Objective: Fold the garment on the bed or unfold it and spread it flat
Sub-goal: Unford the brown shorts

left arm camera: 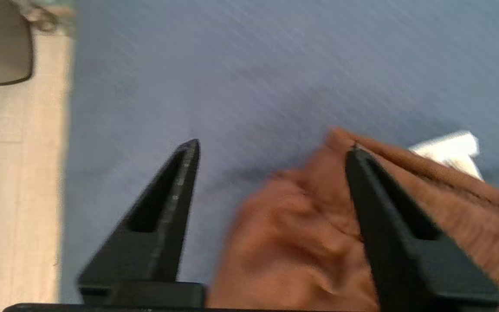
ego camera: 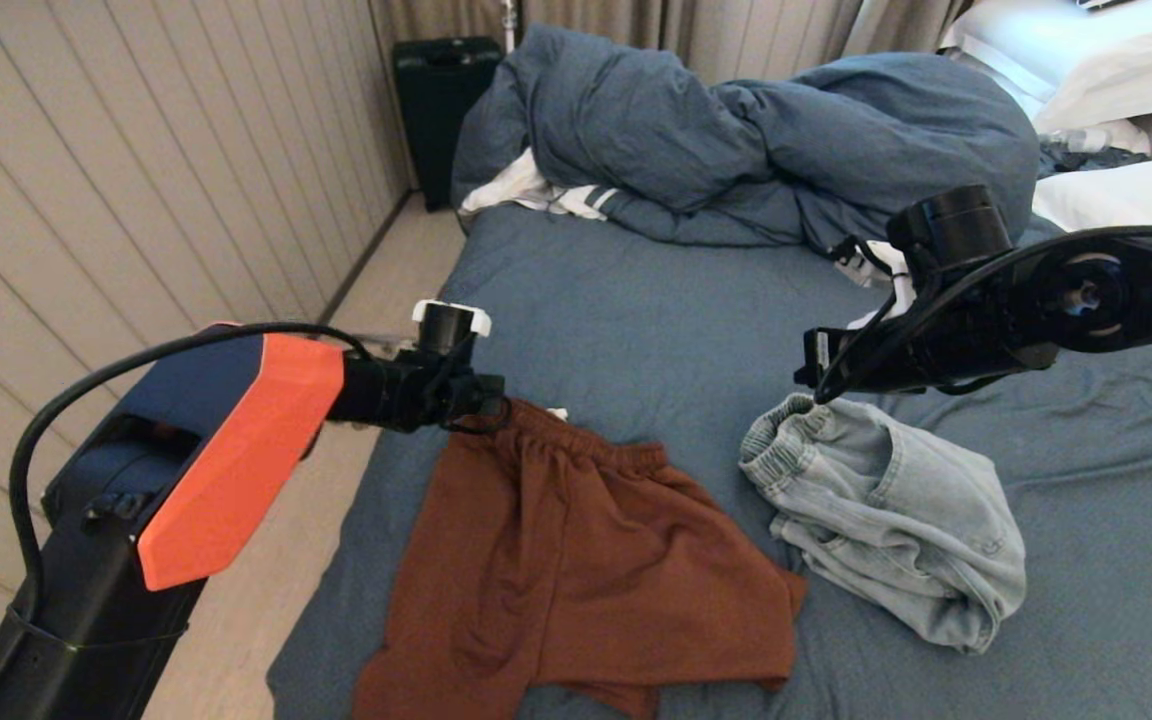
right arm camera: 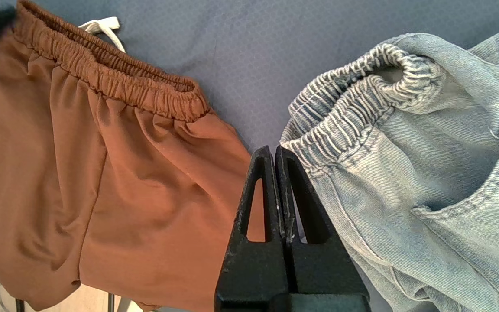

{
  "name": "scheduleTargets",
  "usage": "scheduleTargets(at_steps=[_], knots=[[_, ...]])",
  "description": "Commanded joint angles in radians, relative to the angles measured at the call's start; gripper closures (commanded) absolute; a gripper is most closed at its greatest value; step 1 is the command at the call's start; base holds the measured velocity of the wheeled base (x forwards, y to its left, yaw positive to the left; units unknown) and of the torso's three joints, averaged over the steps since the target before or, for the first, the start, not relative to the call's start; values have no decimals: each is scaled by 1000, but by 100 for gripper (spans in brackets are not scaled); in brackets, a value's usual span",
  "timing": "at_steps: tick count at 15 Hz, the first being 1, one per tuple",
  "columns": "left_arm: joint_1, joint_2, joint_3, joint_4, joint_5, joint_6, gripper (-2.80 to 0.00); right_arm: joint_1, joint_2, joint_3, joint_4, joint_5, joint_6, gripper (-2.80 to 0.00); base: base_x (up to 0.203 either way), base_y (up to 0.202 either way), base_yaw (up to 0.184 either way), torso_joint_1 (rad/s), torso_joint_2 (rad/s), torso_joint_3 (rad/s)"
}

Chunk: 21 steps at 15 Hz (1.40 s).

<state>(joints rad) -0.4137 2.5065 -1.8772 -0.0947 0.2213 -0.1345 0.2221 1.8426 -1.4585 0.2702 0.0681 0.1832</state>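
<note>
A rust-brown pair of shorts [ego camera: 576,560] lies spread on the bed [ego camera: 636,300], waistband toward the far side. My left gripper [ego camera: 488,398] is at the waistband's left corner. In the left wrist view it [left arm camera: 272,151] stands open, with bunched brown cloth [left arm camera: 301,242] lying loose between the jaws against one finger [left arm camera: 362,182]. My right gripper [right arm camera: 274,149] is shut and empty, hovering over the strip of sheet between the brown shorts [right arm camera: 115,186] and a crumpled light denim pair [right arm camera: 427,164]. In the head view this gripper [ego camera: 816,385] hangs above the denim waistband [ego camera: 786,430].
A bunched blue duvet [ego camera: 756,140] and white pillows [ego camera: 1086,60] fill the far end of the bed. A black suitcase [ego camera: 441,100] stands by the panelled wall. A strip of floor [ego camera: 266,560] runs along the bed's left edge, close to the brown shorts.
</note>
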Motion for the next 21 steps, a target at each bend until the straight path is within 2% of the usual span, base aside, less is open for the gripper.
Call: scheduleTargets(at_steps=[1, 10, 11, 12, 16, 21], knots=[[-13, 31, 1, 3, 1, -1, -280, 0, 3, 1, 1, 1, 1, 0, 0, 0, 0, 0, 0, 0], [-56, 77, -8, 52, 10, 3, -280, 0, 17, -2, 0, 1, 1, 0, 0, 0, 0, 0, 0, 0], [-56, 77, -7, 47, 12, 1, -215, 0, 17, -2, 0, -1, 1, 0, 0, 0, 0, 0, 0, 0], [-56, 72, -6, 45, 12, 1, 0, 0, 17, -2, 0, -1, 1, 0, 0, 0, 0, 0, 0, 0], [-48, 47, -31, 41, 15, -33, 0, 0, 18, 0, 0, -1, 1, 0, 0, 0, 0, 0, 0, 0], [0, -15, -53, 17, 18, -55, 0, 3, 20, 0, 0, -2, 1, 0, 0, 0, 0, 0, 0, 0]])
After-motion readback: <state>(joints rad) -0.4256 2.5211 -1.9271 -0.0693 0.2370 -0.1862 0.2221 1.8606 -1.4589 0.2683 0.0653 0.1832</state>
